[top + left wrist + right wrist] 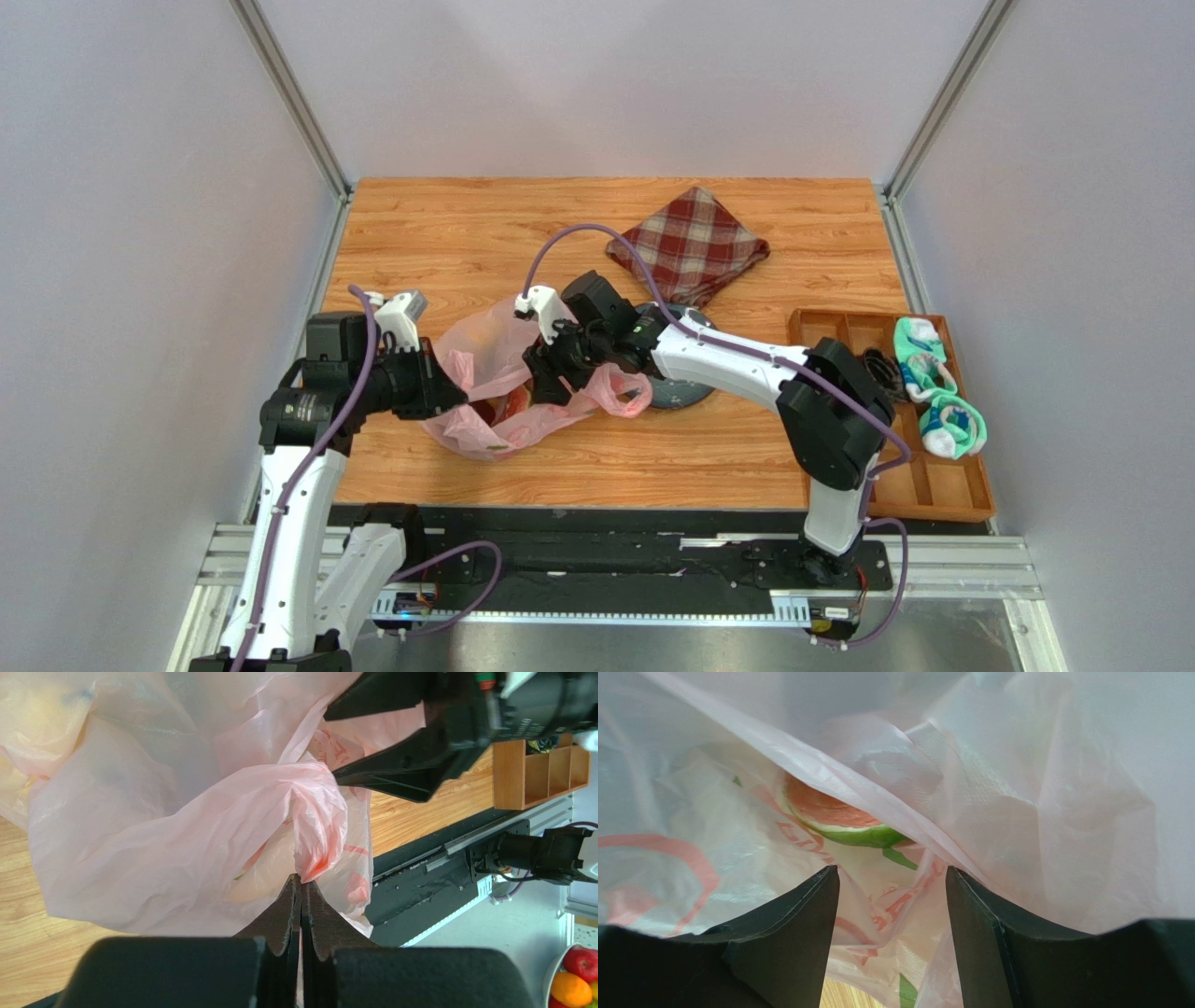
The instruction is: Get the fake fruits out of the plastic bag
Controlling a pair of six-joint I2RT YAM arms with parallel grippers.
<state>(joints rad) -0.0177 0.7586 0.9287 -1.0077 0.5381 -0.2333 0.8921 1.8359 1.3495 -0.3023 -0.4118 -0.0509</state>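
The pink plastic bag (484, 367) lies crumpled on the table between my two arms. My left gripper (441, 384) is shut on a bunched fold of the bag (309, 822), with its fingertips (293, 894) pressed together on the plastic. My right gripper (551, 381) is open with its fingers (801, 917) inside the bag's mouth and nothing between them. A pink-red slice with a green rind (836, 815) lies just ahead of the right gripper (892, 876), partly under a fold of plastic. The other fake fruits are partly hidden.
A dark plate (683, 396) lies under my right arm. A red plaid cloth (689, 245) lies at the back. A wooden tray (954, 483) at the right edge holds rolled teal socks (932, 385). A bowl of fruit (577, 973) shows off the table.
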